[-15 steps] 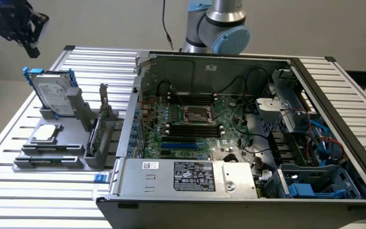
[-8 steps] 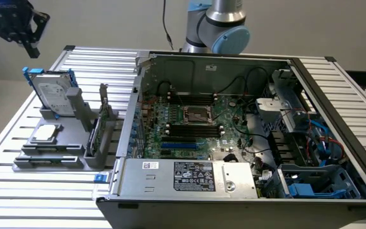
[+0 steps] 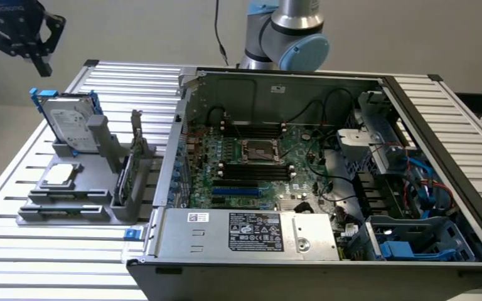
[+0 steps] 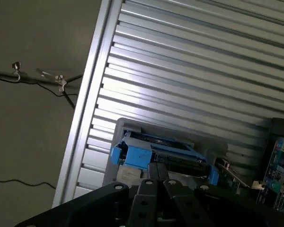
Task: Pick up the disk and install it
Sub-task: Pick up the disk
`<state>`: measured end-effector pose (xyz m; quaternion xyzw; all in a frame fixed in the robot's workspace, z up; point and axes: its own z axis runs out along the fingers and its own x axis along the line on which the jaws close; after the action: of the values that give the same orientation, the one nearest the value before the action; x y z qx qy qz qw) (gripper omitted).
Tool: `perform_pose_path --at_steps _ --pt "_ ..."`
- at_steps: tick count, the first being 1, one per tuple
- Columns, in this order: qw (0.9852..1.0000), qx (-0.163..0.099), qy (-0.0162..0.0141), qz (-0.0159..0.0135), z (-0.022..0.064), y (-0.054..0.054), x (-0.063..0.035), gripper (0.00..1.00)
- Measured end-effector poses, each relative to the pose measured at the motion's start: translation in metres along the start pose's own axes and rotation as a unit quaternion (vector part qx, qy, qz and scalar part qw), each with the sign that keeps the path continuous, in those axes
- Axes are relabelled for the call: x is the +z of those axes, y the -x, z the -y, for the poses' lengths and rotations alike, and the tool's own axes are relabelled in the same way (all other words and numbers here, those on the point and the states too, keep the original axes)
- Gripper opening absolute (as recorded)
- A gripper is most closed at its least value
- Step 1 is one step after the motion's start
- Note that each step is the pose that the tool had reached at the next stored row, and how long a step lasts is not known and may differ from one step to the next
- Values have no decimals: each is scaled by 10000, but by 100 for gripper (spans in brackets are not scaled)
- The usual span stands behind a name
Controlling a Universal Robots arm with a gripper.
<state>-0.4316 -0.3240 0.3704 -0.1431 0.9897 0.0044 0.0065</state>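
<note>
Silver arm [image 3: 294,17] w/ pale-blue joint cap [image 3: 305,54], blk gripper [image 3: 40,63] (white lettering [image 3: 5,10], silver pivot screws [image 4: 117,187])

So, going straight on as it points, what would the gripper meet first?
Probably the disk, standing on edge in its grey holder: in the wrist view its top edge lies just ahead of the gripper. Depth is unclear, though.
</note>
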Motion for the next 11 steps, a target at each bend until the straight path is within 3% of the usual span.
perform_pose_path --at_steps 6,11 --pt "9985 -542 8 -4 0 0 3 11" --pt "9950 -996 14 -7 0 0 6 11"
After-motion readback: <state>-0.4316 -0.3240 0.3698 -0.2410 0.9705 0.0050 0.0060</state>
